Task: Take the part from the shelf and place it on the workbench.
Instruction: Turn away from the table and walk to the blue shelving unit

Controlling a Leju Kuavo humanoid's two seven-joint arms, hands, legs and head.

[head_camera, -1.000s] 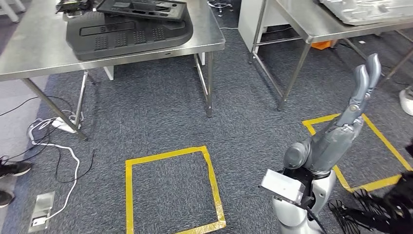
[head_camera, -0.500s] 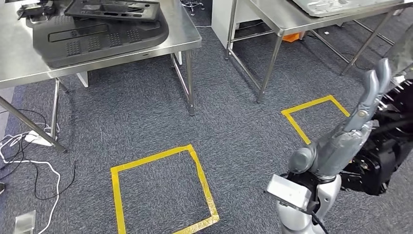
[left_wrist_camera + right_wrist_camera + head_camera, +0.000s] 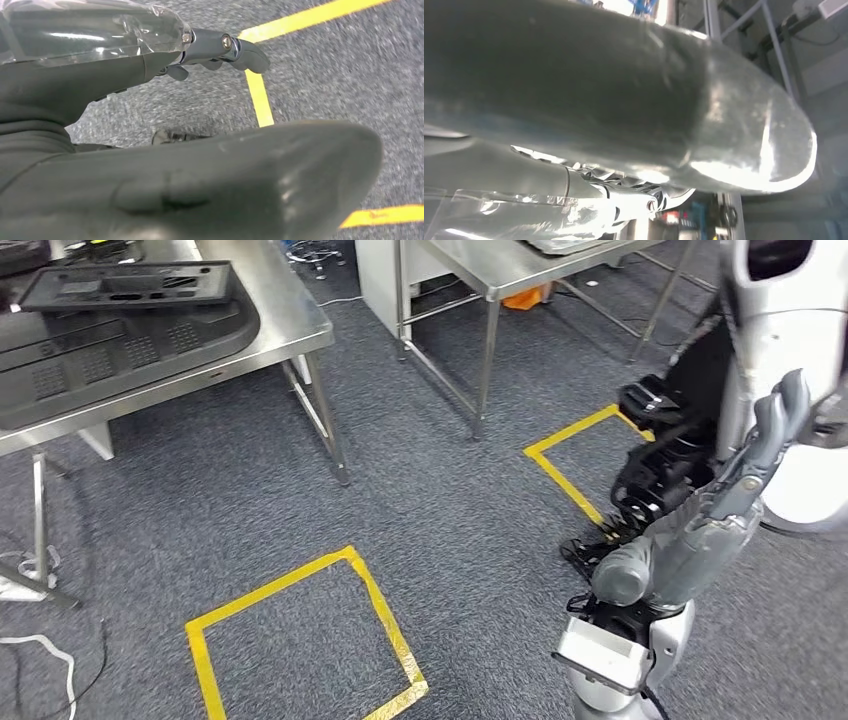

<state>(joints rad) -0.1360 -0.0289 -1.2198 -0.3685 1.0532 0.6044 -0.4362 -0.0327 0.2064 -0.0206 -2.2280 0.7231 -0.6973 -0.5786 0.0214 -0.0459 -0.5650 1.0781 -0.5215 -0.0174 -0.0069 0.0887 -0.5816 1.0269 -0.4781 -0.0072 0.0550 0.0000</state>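
Large black moulded parts (image 3: 110, 340) lie stacked on a steel table (image 3: 290, 335) at the upper left of the head view. My right hand (image 3: 745, 475) is raised at the right, fingers straight and together, holding nothing, far from that table. In the right wrist view the right hand (image 3: 599, 90) shows a bare thumb and bare fingers (image 3: 634, 197). My left hand (image 3: 200, 165) hangs over the carpet with its fingers (image 3: 220, 47) stretched out and nothing in them.
A second steel table (image 3: 480, 265) stands behind. Two yellow tape squares (image 3: 300, 640) (image 3: 570, 455) mark the grey carpet. Another robot, silver body (image 3: 790, 340) and black legs (image 3: 665, 465), stands close on my right. Cables (image 3: 30, 645) lie at the left edge.
The whole picture has slid left and tilted: the camera has turned right. The other robot has come into view at the right. My raised right arm keeps its pose.
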